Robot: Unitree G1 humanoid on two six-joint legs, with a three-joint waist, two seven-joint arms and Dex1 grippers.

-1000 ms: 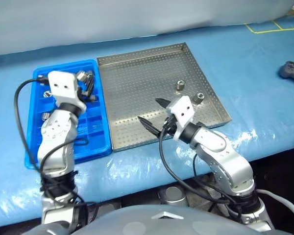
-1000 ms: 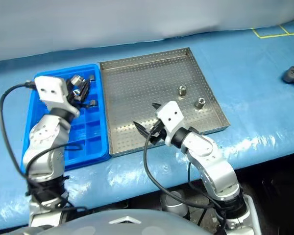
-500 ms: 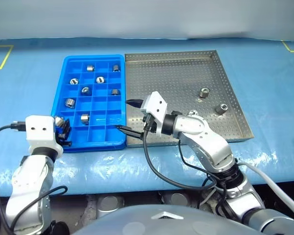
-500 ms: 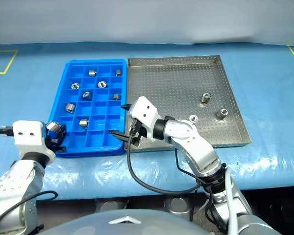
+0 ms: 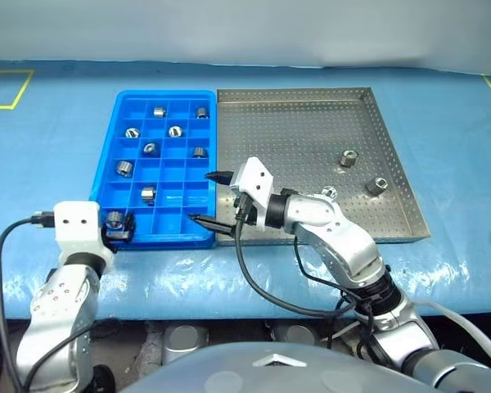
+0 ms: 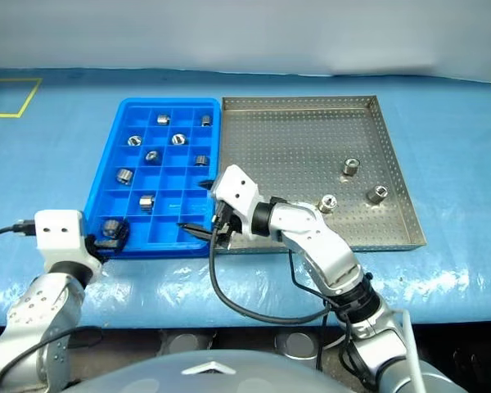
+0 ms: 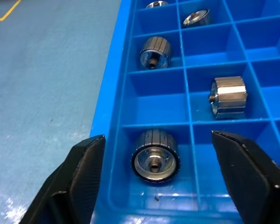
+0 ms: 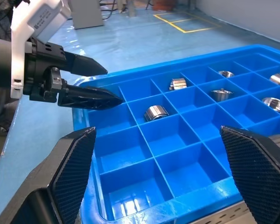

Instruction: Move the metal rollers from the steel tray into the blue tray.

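Note:
The blue tray (image 5: 165,238) lies left of the steel tray (image 5: 295,139), the two touching. Several metal rollers (image 5: 124,168) sit in the blue tray's compartments. Three rollers (image 5: 349,158) stand on the steel tray's right half. My left gripper (image 5: 119,229) is open at the blue tray's near left corner. A roller (image 7: 155,155) lies loose in the corner compartment between its fingers (image 7: 84,168), touching neither. My right gripper (image 5: 202,196) points left, open and empty, over the blue tray's near right compartments. The right wrist view shows the left gripper (image 8: 109,86) across the tray.
Both trays rest on a pale blue table covering (image 5: 49,147) with yellow tape marks at the far left (image 5: 8,90). The table's front edge runs in front of the trays' near rims. Black cables hang from both wrists.
My left gripper has drawn back from the blue tray's far cells to its near left corner and opened, leaving its roller in the corner compartment. The right gripper shifted left. The camera swung.

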